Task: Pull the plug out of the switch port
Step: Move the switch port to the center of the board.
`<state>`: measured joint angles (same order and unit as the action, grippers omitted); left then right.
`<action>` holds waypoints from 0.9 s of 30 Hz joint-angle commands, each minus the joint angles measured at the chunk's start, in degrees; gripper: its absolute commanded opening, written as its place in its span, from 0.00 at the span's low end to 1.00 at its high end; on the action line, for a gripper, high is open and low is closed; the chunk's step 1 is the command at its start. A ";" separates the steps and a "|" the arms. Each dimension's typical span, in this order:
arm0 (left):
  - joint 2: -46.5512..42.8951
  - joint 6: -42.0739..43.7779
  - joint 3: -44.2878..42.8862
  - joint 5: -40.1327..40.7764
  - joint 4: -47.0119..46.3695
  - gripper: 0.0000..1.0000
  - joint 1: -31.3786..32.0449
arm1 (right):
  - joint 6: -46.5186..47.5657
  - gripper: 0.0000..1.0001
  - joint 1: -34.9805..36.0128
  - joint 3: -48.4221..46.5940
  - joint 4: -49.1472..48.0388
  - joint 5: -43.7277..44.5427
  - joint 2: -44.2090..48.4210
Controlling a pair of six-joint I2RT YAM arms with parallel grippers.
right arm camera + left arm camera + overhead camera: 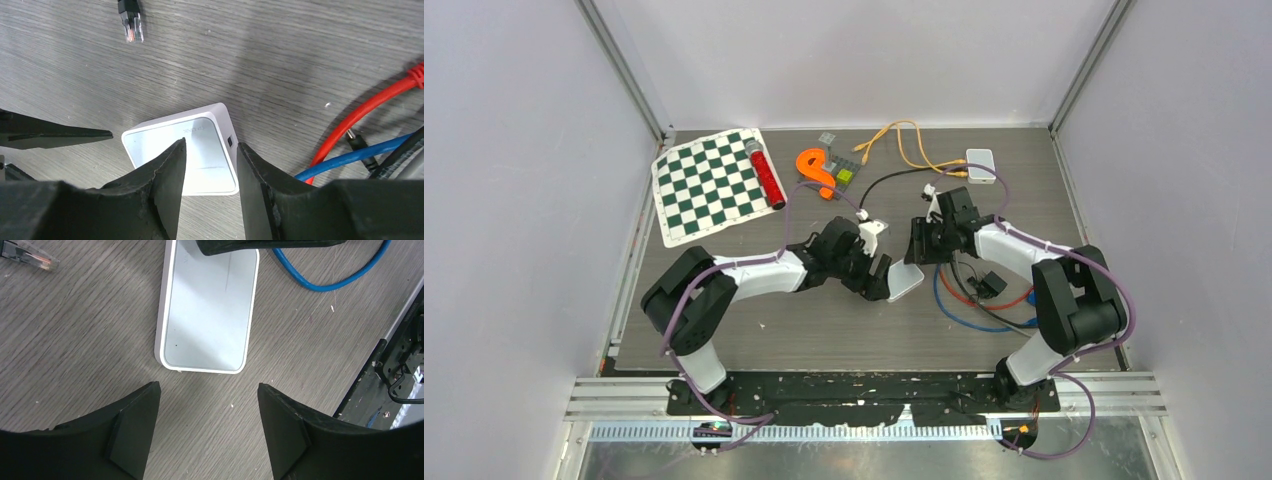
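A small white switch box (906, 282) lies flat mid-table; it also shows in the left wrist view (207, 310) and the right wrist view (200, 150). A small port (230, 141) on its side shows nothing in it. A black cable's clear plug (131, 25) lies loose on the table, apart from the box, and also shows in the left wrist view (30, 257). My left gripper (882, 272) is open and empty just short of the box's near end (209, 386). My right gripper (921, 243) is open and empty, hovering over the box (211, 144).
Red (370, 112), blue (325, 282) and black cables tangle right of the box. A second white box (980, 163) with an orange cable (904, 140) sits at the back. A checkered mat (709, 185), red cylinder (766, 173), orange hook (816, 170) and small bricks lie back left.
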<state>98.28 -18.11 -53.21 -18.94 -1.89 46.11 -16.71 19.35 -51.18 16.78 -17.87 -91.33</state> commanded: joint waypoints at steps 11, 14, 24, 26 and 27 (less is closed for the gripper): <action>2.21 -3.98 -2.77 -4.54 -0.60 0.70 -0.23 | 2.66 0.50 -0.22 -2.74 -1.96 -2.31 -3.02; 3.89 -4.04 -3.94 -6.01 -0.64 0.69 -0.18 | 2.20 0.50 -0.19 -1.54 -2.82 -2.98 -2.69; 9.12 -3.11 -11.12 -10.09 1.22 0.65 -0.05 | -0.38 0.43 -0.18 7.84 -3.29 -0.73 7.47; 10.00 -2.82 -12.45 -10.85 1.77 0.64 0.09 | -1.25 0.42 -0.17 11.45 -3.16 0.03 10.77; 10.35 -2.81 -12.78 -11.35 1.72 0.63 0.16 | -1.37 0.42 -0.18 12.24 -2.94 1.02 11.67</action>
<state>107.68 -21.85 -62.04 -26.35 1.80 46.00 -15.92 18.70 -42.46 14.15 -17.65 -85.36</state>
